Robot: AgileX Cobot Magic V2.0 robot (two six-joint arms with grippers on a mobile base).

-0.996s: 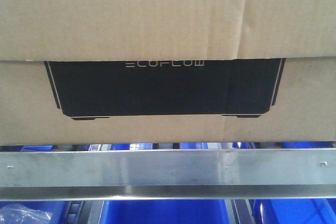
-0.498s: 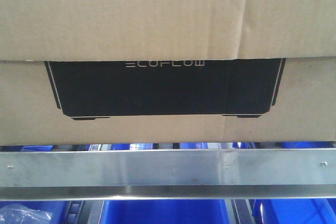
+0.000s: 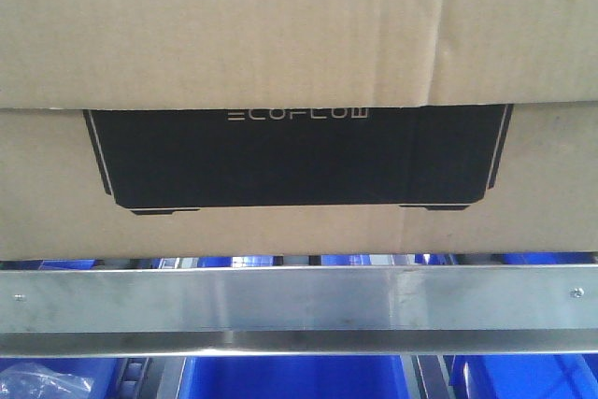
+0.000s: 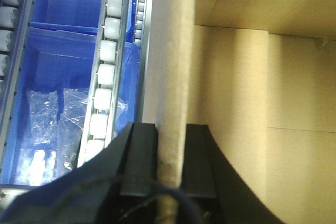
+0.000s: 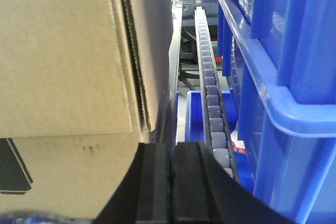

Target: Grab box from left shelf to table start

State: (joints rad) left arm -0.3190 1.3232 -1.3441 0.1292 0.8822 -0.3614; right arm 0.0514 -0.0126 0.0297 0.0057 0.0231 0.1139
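Observation:
The box (image 3: 280, 35), brown cardboard with a black ECOFLOW panel (image 3: 299, 161), sits on the left shelf behind its shiny steel front rail (image 3: 299, 301). In the left wrist view my left gripper (image 4: 170, 129) is shut on the upright cardboard wall of the box (image 4: 168, 51), one black finger (image 4: 140, 150) outside and the other inside the open box. In the right wrist view my right gripper (image 5: 170, 148) is shut with its pads pressed together and nothing between them, just right of the box (image 5: 63, 51). The table is out of view.
Blue plastic bins (image 3: 290, 376) fill the level below the rail; one holds a clear plastic bag (image 4: 52, 114). Roller tracks (image 4: 105, 66) (image 5: 210, 87) run beside the box. A stack of blue bins (image 5: 283, 51) stands close on the right gripper's right.
The box's black panel sits a few pixels further right in the front view. Nothing else has visibly changed.

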